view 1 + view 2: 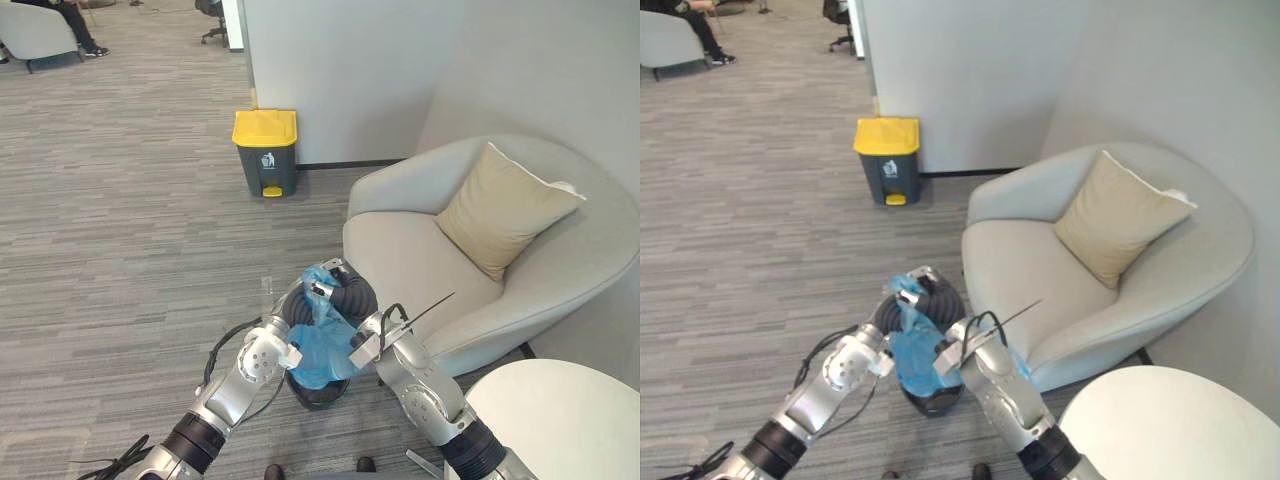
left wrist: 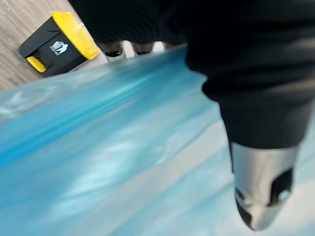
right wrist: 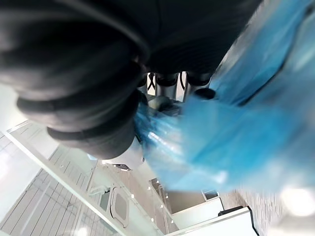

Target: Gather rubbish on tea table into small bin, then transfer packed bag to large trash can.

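Beige cushion (image 1: 505, 210) leaning in grey armchair (image 1: 400, 260), beside white wall (image 1: 340, 70), on grey carpet (image 1: 130, 250).

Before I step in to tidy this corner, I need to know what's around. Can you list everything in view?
blue bag: one, blue, top bunched, over the small bin
small bin: one, black, on the floor before the armchair
trash can: one, grey with yellow lid, by the far wall
armchair: two, beige, one against the wall, one far off at left
cushion: one, tan, on the armchair
round table: one, white, at the robot's right
person: one, dark clothes, seated far off at left
left hand: at the bag's top
right hand: fingers closed on the bag's top
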{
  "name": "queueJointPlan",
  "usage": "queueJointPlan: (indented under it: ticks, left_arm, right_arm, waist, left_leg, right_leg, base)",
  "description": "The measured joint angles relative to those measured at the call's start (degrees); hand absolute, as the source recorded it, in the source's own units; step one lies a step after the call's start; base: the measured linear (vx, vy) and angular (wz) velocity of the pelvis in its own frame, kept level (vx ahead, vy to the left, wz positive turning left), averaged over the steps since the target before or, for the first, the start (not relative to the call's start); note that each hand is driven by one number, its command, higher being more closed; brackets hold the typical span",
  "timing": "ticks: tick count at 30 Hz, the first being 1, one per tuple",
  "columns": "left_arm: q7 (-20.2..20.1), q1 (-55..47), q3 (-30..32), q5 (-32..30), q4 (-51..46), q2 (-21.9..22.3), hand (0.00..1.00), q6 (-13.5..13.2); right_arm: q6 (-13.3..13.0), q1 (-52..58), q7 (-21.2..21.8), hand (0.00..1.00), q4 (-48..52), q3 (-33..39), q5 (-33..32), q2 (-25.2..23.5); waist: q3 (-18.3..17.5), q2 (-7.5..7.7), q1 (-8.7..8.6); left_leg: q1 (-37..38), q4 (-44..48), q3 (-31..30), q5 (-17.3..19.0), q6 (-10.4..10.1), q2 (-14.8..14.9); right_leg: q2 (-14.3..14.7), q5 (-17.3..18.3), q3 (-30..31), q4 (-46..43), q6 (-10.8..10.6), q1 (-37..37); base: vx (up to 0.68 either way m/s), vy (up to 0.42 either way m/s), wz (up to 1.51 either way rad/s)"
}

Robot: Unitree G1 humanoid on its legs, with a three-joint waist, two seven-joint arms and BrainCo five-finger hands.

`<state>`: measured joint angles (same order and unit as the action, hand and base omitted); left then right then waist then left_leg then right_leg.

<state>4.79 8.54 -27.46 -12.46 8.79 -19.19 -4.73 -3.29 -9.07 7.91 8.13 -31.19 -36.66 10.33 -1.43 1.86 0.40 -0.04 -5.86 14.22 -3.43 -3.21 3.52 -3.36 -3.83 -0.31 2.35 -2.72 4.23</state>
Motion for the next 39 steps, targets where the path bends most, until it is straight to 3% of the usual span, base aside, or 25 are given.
queueJointPlan:
  ticks: [14,20,21,27,31,39]
  left_arm:
    - [-1.3,-0.3,0.1,-1.0,6.1,1.9,0.00,0.0]
    - [0.8,-1.4,0.2,-2.1,6.7,2.6,0.00,0.1]
    - [1.0,-1.5,0.2,-2.1,6.7,2.7,1.00,0.1]
    - [2.9,-2.8,-1.0,-2.7,7.0,5.8,1.00,0.2]
    - [5.1,-2.3,-2.8,-5.8,10.1,10.7,1.00,1.5]
    - [7.6,0.0,-0.6,-6.4,18.2,11.0,1.00,3.1]
  right_arm:
    - [0.5,-5.8,-0.2,1.00,0.3,-3.6,-1.7,-0.6]
    - [0.5,-8.6,-0.2,1.00,0.6,-5.7,-2.1,-1.4]
    - [0.5,-8.9,-0.2,1.00,0.7,-5.8,-2.1,-1.5]
    - [0.5,-9.0,-0.4,1.00,2.5,-8.6,-2.2,-4.3]
    - [0.6,-9.0,-2.2,1.00,1.9,-9.9,-2.1,-4.3]
    - [0.5,-8.8,-3.1,1.00,-0.3,-9.4,-2.2,-4.2]
  waist:
    - [-0.1,0.08,-0.34]
    - [-0.1,0.08,-0.34]
    - [-0.1,0.08,-0.31]
    - [-0.1,0.10,-0.07]
    - [-0.1,0.13,-0.08]
    - [0.0,0.22,-0.99]
  left_leg:
    - [0.2,0.0,1.8,0.1,-0.1,0.3]
    - [0.2,0.0,1.8,0.1,-0.2,0.7]
    - [0.2,0.0,1.8,0.1,-0.2,0.5]
    - [0.4,-0.1,1.9,0.2,-0.3,0.7]
    - [-0.1,-0.1,1.9,0.3,-0.5,0.6]
    - [0.0,0.0,2.3,0.2,-0.5,0.7]
  right_leg:
    - [0.5,-0.6,2.1,-0.1,0.0,0.9]
    - [0.6,-0.6,2.1,-0.1,0.0,0.9]
    - [0.6,-0.6,2.0,-0.1,0.0,0.9]
    - [0.6,-0.4,2.1,-0.6,-0.2,0.9]
    - [0.6,-0.4,2.5,-0.9,-0.2,1.7]
    - [1.0,-0.6,3.0,-0.6,0.1,1.7]
  base:
    - [-0.01,0.001,-0.07]
    - [0.00,0.000,0.00]
    - [0.00,0.000,0.00]
    - [0.00,0.000,0.00]
    - [-0.01,0.000,-0.04]
    - [0.00,-0.003,-0.03]
